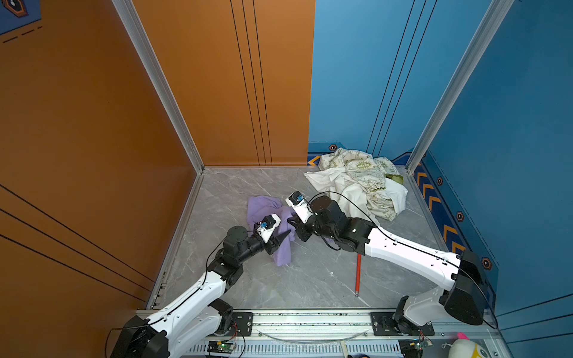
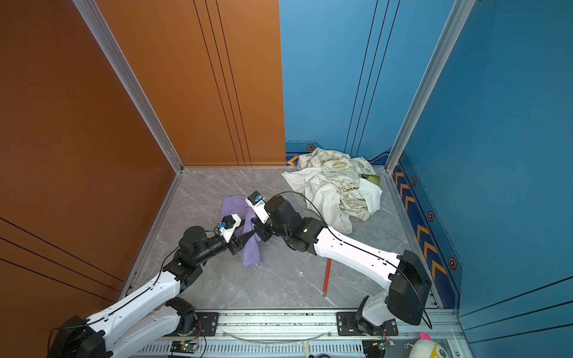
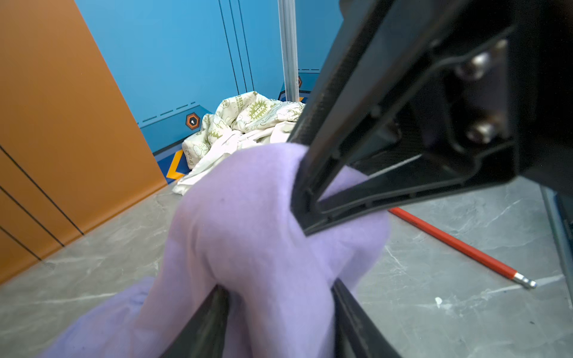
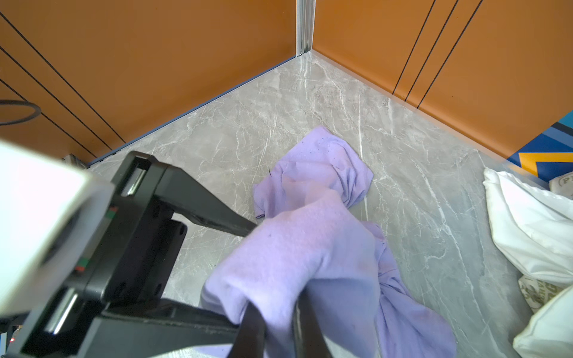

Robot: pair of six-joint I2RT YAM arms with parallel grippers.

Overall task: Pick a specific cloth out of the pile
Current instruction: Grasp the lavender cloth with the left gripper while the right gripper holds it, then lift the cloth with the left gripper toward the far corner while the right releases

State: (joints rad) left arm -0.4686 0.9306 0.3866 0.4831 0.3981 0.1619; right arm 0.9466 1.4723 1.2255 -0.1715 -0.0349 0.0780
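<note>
Now, left side first. The left gripper [image 1: 285, 235] reaches in from the near-left corner, its jaws closing around a bunched fold of the cloth [image 1: 262, 207]. In the left wrist view the cloth [image 3: 263, 232] fills the gap between the jaws and bulges above them. The coming hold looks shallow, though that is a judgement.

Centre. The cloth lies mid-way across the grey marble bench [image 1: 310, 279]. Its middle is raised into a ridge between the two grippers, and both ends trail on the surface. It is plain lavender with no print, so it is the wanted piece.

The right gripper [image 1: 291, 221] meets the same ridge from the opposite side. Its jaws are pressed together on the fabric, tips just beside the left gripper's. The right wrist view agrees: the cloth [image 4: 310, 248] is pinched at the jaws and the rest is draped on the bench.

Further right, a red stick [image 1: 358, 272] lies on the bench, apart from any fabric.

Far-right corner: the pile [image 1: 356, 183], white and green-printed cream fabrics, sits against the blue wall. Bare bench shows between it and the cloth.

Progress: separation appears done. The cloth is out of the pile with nothing else clinging to it. What is left, as I judge it, is to lift the trailing ends clear or set the cloth down apart from the pile, then let go.
</note>
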